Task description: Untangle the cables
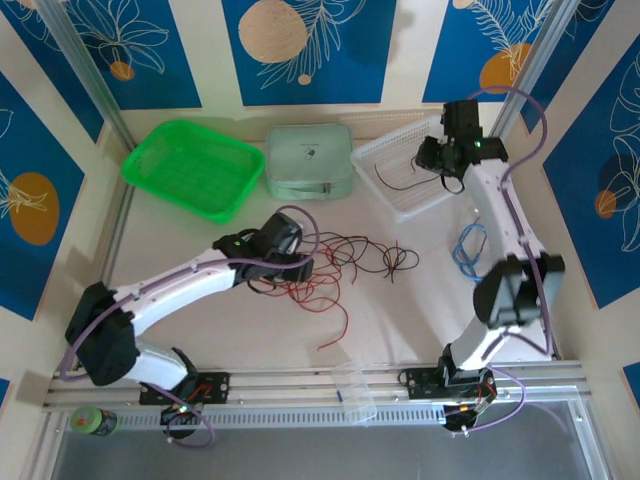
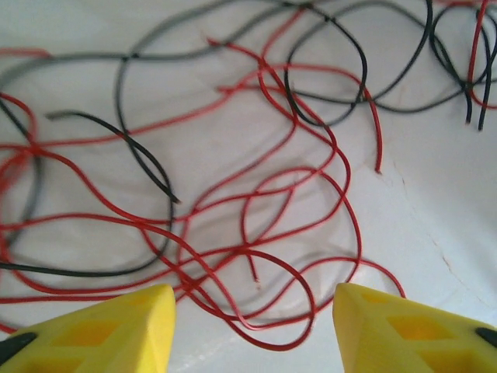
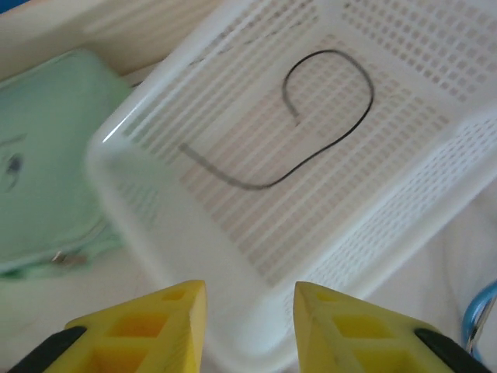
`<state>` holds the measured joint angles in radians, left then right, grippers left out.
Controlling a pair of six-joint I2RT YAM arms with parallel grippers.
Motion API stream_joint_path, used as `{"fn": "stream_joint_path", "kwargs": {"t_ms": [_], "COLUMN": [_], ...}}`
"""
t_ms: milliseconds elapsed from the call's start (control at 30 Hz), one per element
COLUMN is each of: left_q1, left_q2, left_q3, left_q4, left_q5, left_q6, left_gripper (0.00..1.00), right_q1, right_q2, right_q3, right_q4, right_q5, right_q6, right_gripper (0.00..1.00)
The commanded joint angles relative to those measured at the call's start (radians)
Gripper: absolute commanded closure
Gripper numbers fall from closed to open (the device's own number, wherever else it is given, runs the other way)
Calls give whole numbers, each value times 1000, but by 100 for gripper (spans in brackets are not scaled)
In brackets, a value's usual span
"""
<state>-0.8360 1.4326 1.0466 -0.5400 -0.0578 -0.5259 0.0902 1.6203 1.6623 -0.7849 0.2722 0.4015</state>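
1. Several strands of the thin red and black cables (image 1: 340, 262) slip under the left gripper (image 1: 292, 262) in the top view, so that side of the tangle is hard to follow. Up close (image 2: 256, 194), plenty of loops run off the frame edges and the far ones go blurry.
2. Writing-wise, not much: the mint-green soft case (image 1: 308, 160) has a small dark mark on its lid, too tiny to read. In the right wrist view (image 3: 46, 155) it's cut off and fuzzy.
3. The cables are skinny, curly, bare-ended wires, reds crossing over blacks in loose overlapping loops. They sit mid-table on the white table (image 1: 400, 320), with a small separate knot just to the right.
4. One single black strand (image 3: 326, 116) lies curled by itself on the floor of the white slotted plastic basket (image 3: 404, 217).
5. Left gripper (image 2: 252, 326): yellow fingers spread fairly wide, just over the red loops, clamping nothing.
6. Right gripper (image 3: 250, 326): narrower gap, empty, above the basket's near rim. A light blue looped cable (image 3: 481, 318) peeks in at the corner.
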Motion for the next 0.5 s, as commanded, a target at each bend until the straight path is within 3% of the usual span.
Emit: {"fn": "stream_joint_path", "kwargs": {"t_ms": [0,167,333,467], "left_q1": [-50,-103,-115,-117], "left_q2": [69,155,194,235], "left_q3": [34,65,81,90], "left_q4": [-29,-56,-108,-92], "left_q5": [68,56,-121,-93], "left_q6": [-34,-44,-53,-48], "left_gripper": [48,49,49,51], "right_q1": [36,94,107,110], "right_q2": [-124,-297,-391,-429], "right_q3": [-173,-394,-530,-594], "right_q4": [40,50,50,52], "right_q5": [-14,-15,-27,-35], "right_q6": [35,72,98,115], "right_gripper": [68,69,69,70]}}
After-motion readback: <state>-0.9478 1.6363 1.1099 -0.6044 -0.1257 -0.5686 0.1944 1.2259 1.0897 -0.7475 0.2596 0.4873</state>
